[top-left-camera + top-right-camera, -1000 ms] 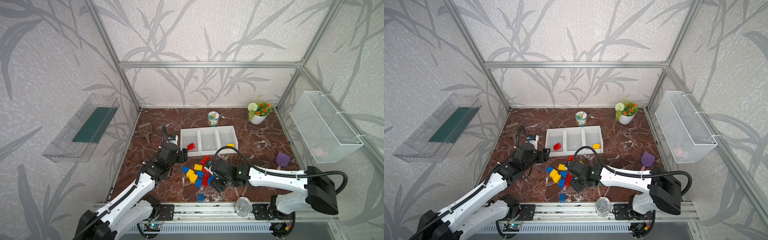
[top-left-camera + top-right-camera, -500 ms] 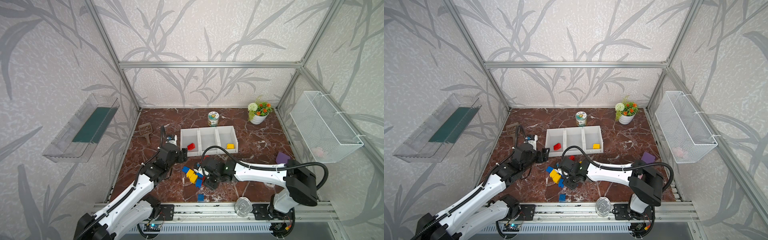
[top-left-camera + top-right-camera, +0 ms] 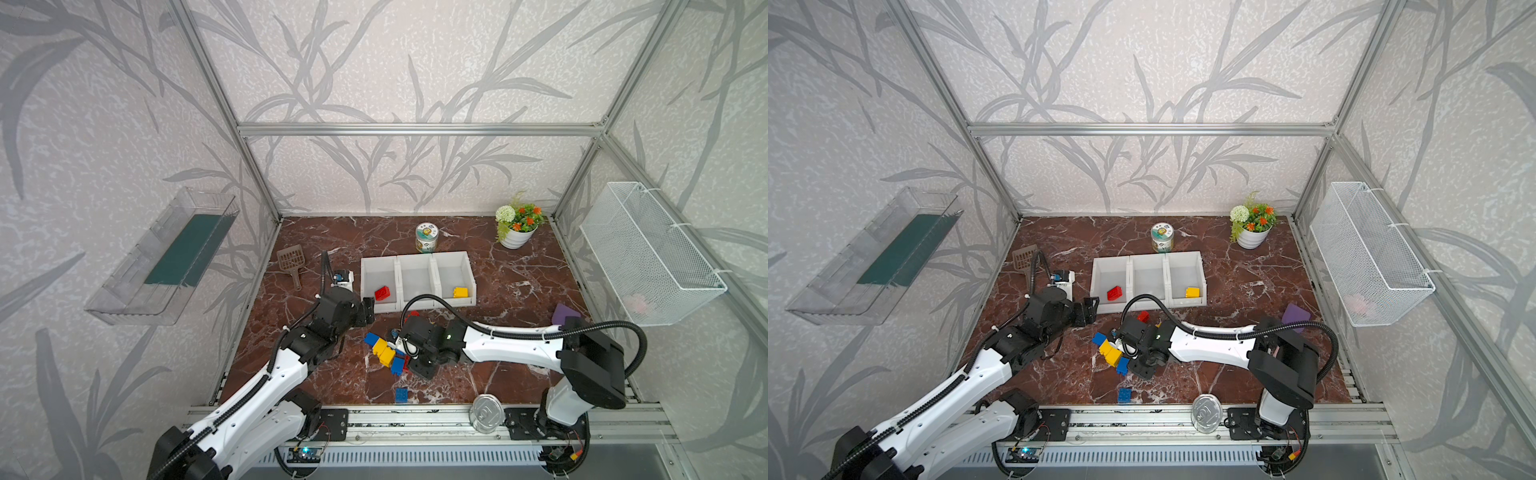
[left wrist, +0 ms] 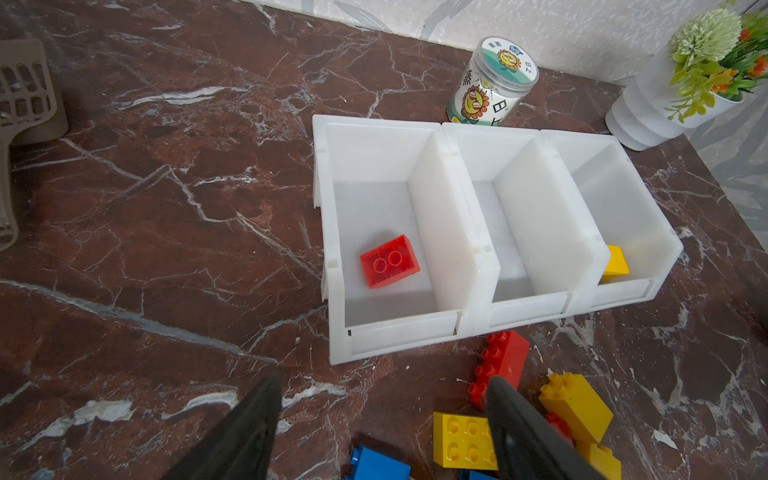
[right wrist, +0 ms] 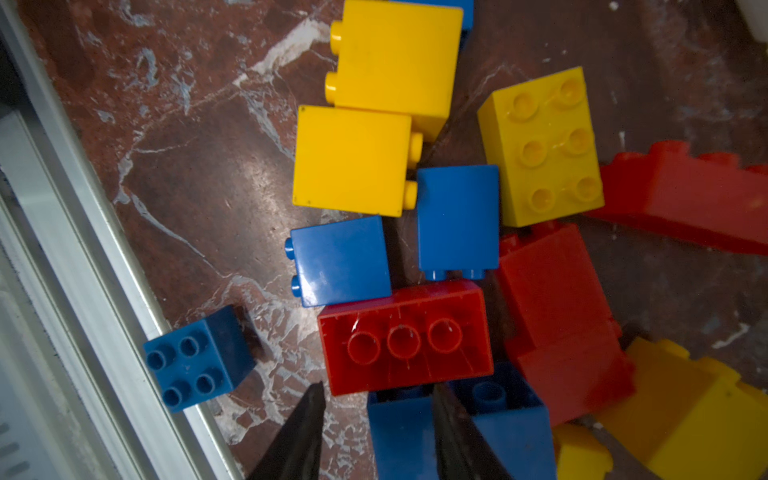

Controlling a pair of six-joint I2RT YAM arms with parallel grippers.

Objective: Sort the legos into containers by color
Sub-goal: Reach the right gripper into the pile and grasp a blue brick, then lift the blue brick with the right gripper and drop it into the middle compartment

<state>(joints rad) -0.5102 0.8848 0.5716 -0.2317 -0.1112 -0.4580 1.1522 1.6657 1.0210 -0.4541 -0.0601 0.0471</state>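
Three bins [image 3: 415, 254] sit in a row mid-table, w/ a jar [image 3: 427, 237] just behind them. In both top views the left bin has one red brick [image 4: 389, 261] on its floor. The right bin has one yellow brick [image 3: 460, 292] by its front wall.

The other legos lie loose in a pile [image 3: 386, 353] in front of the bins, on the rail side. Red, blue and yellow are mixed there, many of them touching. A long red brick [image 4: 500, 365] lies just in front of the bins. A lone blue brick [image 3: 401, 395] sits studs up, apart from the pile and close to the front rail.

L gripper [image 4: 382, 380] hangs by the left bin's front corner, above bare table. Its fingers are spread wide w/ nothing btwn them.

R gripper [image 5: 376, 388] is low over the pile, its arm stretched in from the right side. Its fingers [image 5: 299, 432] stand partly apart w/ a blue brick [image 5: 399, 432] btwn them. A strip of table shows btwn one finger and that brick, and the other finger overlaps the brick's edge. So it looks like no pinch yet, tho contact on that side is hard to judge. Just past the tips lies a hollow-up red brick [image 5: 405, 336], and beyond it more blue and yellow ones lie side by side.

A plant [image 3: 517, 226] stands in the back right corner and a scoop [image 3: 291, 262] lies at the left edge, both well apart from the pile.
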